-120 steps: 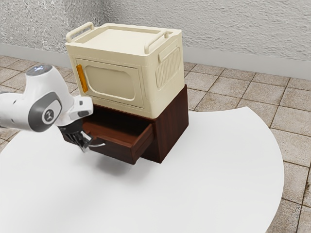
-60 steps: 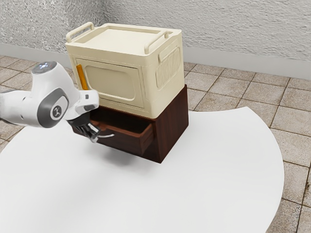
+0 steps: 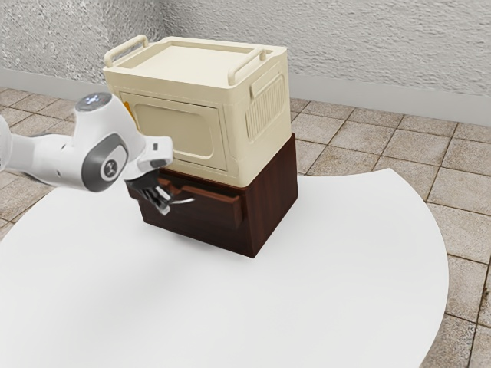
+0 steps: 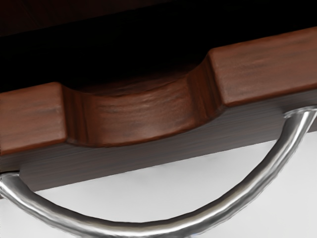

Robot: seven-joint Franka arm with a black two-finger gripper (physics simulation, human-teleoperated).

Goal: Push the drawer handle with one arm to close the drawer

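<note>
Rough pale wall [image 3: 368,46] at back, tiled floor [image 3: 406,146] below it, white round-edged table [image 3: 322,291] up front. Cream cabinet [image 3: 259,149] with two top rails, sitting on dark wood cabinet [image 3: 272,195]. White arm [image 3: 111,157] comes in from the exterior view's left, in front of both. Drawer [image 3: 211,211] in the wood cabinet, nearly in, front sticking out a bit; wrist view has a dark gap behind the front's top edge, plus a curved notch [image 4: 148,116] cut into that edge. Gripper [image 3: 163,205] tilted down at the drawer front, can't tell if wide or narrow. Curved metal handle [image 4: 126,229] on the drawer front, right by the gripper, contact unclear. Orange strip [image 3: 128,110] on the cream cabinet's front, partly hidden by the arm
</note>
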